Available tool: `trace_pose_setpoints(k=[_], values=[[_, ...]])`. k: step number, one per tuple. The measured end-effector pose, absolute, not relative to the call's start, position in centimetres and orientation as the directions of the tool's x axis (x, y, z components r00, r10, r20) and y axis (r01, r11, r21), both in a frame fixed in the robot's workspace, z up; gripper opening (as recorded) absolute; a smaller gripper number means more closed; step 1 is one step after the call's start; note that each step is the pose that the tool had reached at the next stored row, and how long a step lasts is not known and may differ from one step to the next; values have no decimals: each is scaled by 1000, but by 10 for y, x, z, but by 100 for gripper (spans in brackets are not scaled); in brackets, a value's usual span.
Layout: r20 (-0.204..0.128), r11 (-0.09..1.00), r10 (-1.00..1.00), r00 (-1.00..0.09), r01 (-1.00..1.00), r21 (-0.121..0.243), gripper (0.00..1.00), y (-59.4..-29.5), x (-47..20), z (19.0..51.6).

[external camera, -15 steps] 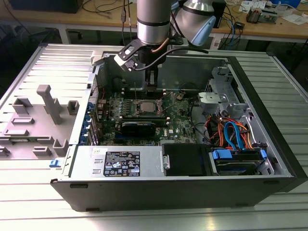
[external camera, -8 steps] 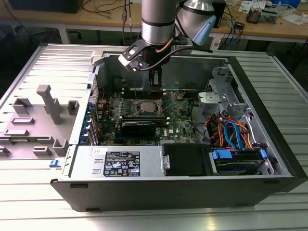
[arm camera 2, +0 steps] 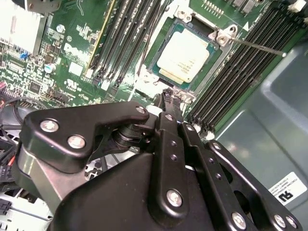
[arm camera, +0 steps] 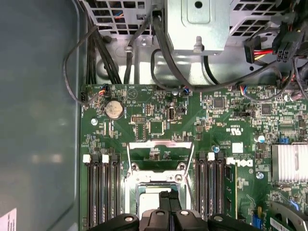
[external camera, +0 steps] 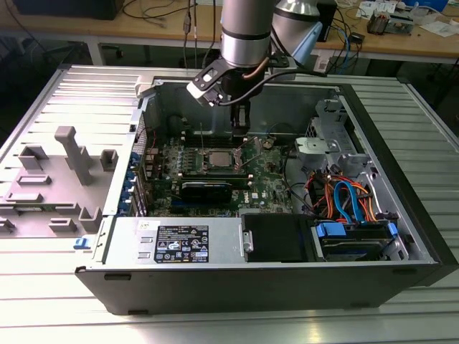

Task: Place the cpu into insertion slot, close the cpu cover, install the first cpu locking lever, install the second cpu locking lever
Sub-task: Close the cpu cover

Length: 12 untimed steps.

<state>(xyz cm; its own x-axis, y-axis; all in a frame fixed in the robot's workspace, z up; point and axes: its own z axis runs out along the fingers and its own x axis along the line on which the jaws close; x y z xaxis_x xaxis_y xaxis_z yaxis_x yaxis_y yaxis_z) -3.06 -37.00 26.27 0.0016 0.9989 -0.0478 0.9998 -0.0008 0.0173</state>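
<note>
The cpu [arm camera 2: 185,54], a square chip with a silver-tan top, lies flat in the insertion slot [arm camera 2: 213,63] on the green motherboard; the exterior view shows the cpu [external camera: 216,159] mid-board. The cpu cover [arm camera: 160,144] is swung up, and the board shows through its cut-out. A thin wire locking lever [arm camera 2: 255,46] sticks out from one socket corner, raised off the board. My gripper [arm camera 2: 169,94] hangs just above the socket's edge with its black fingers pressed together and nothing between them. In the first wrist view the gripper [arm camera: 169,195] partly hides the chip. The exterior view has the gripper [external camera: 242,126] behind the socket.
Long black memory slots [arm camera 2: 240,72] flank the socket on both sides. A finned heatsink [arm camera: 289,161] sits further along the board. Cables and a metal drive cage [external camera: 337,154] fill the exterior view's right. The case wall [arm camera: 38,106] stands close by. A grey fixture [external camera: 68,154] lies outside the case.
</note>
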Motion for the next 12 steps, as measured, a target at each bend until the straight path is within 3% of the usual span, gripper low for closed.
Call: trace_pose_setpoints(k=[12], values=[[-48,-1,999,2,1000,17,11,-370,-25,264]])
